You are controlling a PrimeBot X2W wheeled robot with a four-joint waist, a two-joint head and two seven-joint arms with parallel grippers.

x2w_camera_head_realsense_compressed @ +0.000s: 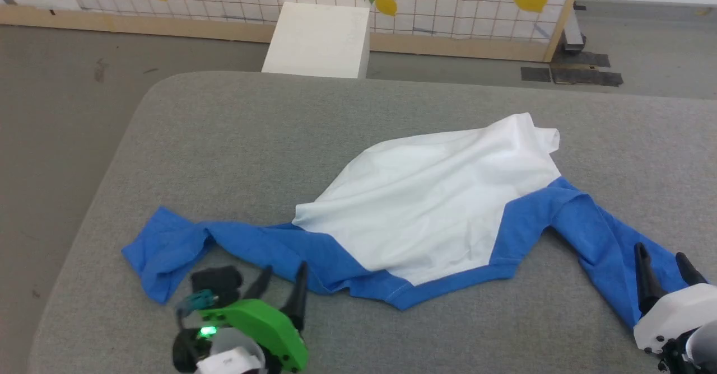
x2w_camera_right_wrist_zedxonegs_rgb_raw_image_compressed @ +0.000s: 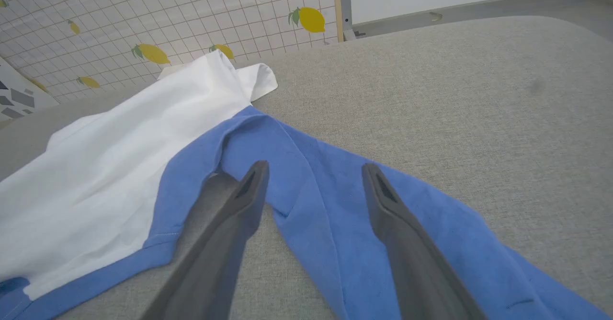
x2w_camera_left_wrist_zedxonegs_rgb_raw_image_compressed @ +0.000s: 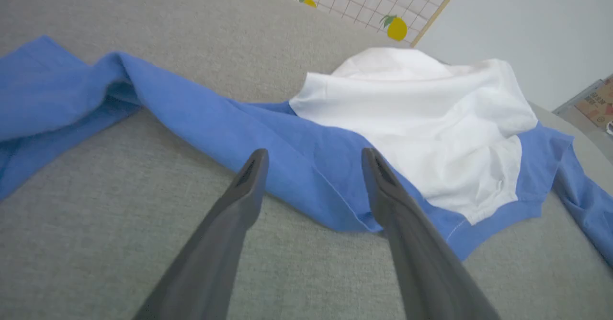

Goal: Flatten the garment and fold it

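While left hand (x2w_camera_head_realsense_compressed: pixel 285 266) gapes empty, right hand (x2w_camera_head_realsense_compressed: pixel 660 251) likewise (over the garment (x2w_camera_head_realsense_compressed: pixel 425 206))

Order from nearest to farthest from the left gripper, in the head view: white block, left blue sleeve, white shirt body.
1. Blue sleeve, just ahead of the left gripper.
2. White shirt body, farther right.
3. White block, far beyond, top centre.

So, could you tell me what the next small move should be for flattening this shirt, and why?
Probably lower the left gripper onto the left sleeve and close on it, to draw it straight. It and the right gripper stand open, holding nothing; the garment lies wrinkled on the grey cushion, that sleeve bunched near its cuff, with that gripper at its near edge.
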